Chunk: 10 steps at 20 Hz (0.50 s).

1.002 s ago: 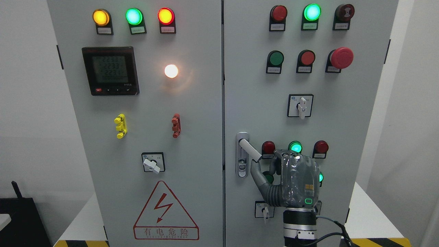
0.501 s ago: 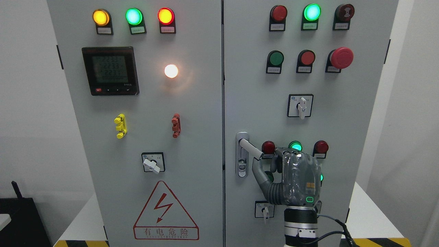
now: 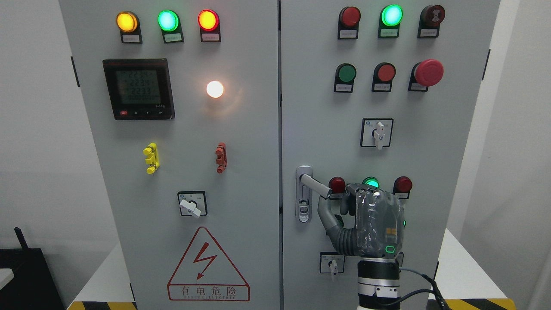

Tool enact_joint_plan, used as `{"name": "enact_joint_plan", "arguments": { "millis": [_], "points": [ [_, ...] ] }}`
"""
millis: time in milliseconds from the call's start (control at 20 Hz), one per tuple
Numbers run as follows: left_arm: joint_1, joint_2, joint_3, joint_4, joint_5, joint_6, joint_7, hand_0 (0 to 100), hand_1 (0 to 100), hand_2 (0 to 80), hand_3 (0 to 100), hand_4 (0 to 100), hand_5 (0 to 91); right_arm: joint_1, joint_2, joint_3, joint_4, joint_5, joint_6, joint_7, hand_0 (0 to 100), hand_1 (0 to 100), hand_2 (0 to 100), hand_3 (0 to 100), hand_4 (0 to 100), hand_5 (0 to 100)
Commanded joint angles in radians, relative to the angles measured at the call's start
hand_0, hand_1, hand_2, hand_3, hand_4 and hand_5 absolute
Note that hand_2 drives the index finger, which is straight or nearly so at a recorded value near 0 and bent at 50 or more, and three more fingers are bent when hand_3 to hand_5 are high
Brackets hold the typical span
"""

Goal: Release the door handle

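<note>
The handle sticks out from the right door, angled down-right. The right hand sits at its tip, fingers loosely curled, thumb under it. It looks stiff, smooth metal; best gripped mid-bar.

The setting is an industrial electrical or controls test area. A grey two-door electrical control cabinet fills the view. Its left door carries yellow, green and red indicator lamps, a digital power meter and a high-voltage warning triangle with Chinese text. Its right door carries push buttons, a red emergency-stop mushroom button, a rotary selector switch and a swing door handle. Plain white walls stand behind, and yellow-black hazard tape runs along the platform edge below.
</note>
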Motion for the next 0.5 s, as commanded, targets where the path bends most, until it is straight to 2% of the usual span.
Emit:
{"name": "enact_joint_plan", "arguments": {
  "millis": [0,451],
  "points": [
    [0.000,0.000,-0.014,0.020,0.000,-0.001,-0.001,12,39,0.0,0,0,0.0,-0.006,-0.001,-0.001,-0.005,0.001,-0.002,0.000,42,58,90,100,94,100],
    [0.000,0.000,-0.014,0.020,0.000,-0.001,-0.001,12,39,0.0,0,0,0.0,-0.015,0.001,0.000,-0.005,-0.013,-0.002,0.000,43,58,90,100,94,100]
  ]
}}
